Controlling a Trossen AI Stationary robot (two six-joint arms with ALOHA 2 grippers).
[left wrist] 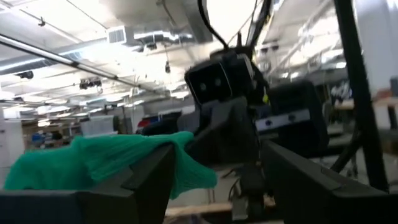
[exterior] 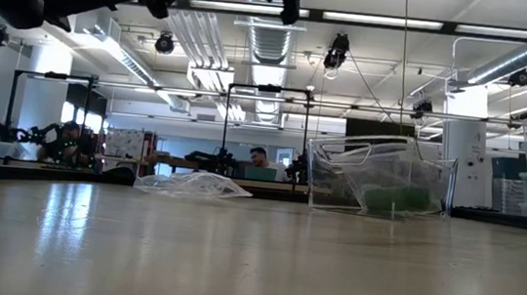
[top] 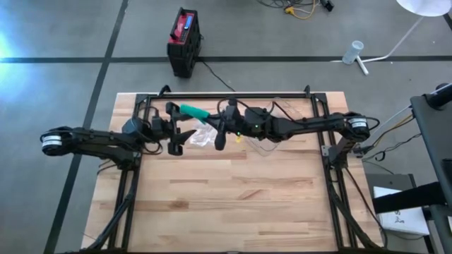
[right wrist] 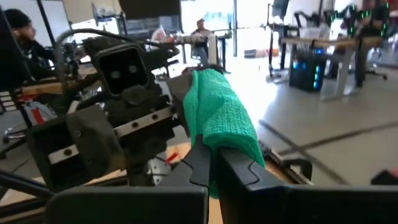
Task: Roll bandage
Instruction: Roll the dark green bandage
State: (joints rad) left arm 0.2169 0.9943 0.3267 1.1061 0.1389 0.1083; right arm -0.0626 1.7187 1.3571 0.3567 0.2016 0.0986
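Note:
A green bandage [top: 193, 111] hangs in the air above the table's far part, between my two grippers. My right gripper [right wrist: 208, 152] reaches in from the table's right and is shut on it. From there the bandage [right wrist: 219, 112] runs on toward my left gripper [top: 176, 128], which faces the right one and stands open. In the left wrist view the bandage [left wrist: 93, 162] shows at one of that gripper's fingers [left wrist: 140, 180], and the gap between the two fingers holds nothing. My right gripper pinches the bandage's end [right wrist: 217, 142] between its two fingers, pressed thin. The fingers lie level and come from the table's right. The bandage sticks out past the fingertips toward my left gripper, clear of the table. My left gripper has the bandage's other part [left wrist: 168, 149] right at one finger; whether they touch, I cannot tell.
A crumpled clear plastic bag [top: 201, 137] lies on the table under the grippers. A clear plastic box [exterior: 378, 179] stands to its right, with something green in or behind it. A black frame [top: 226, 96] borders the table's far edge and sides. The near half is bare wood.

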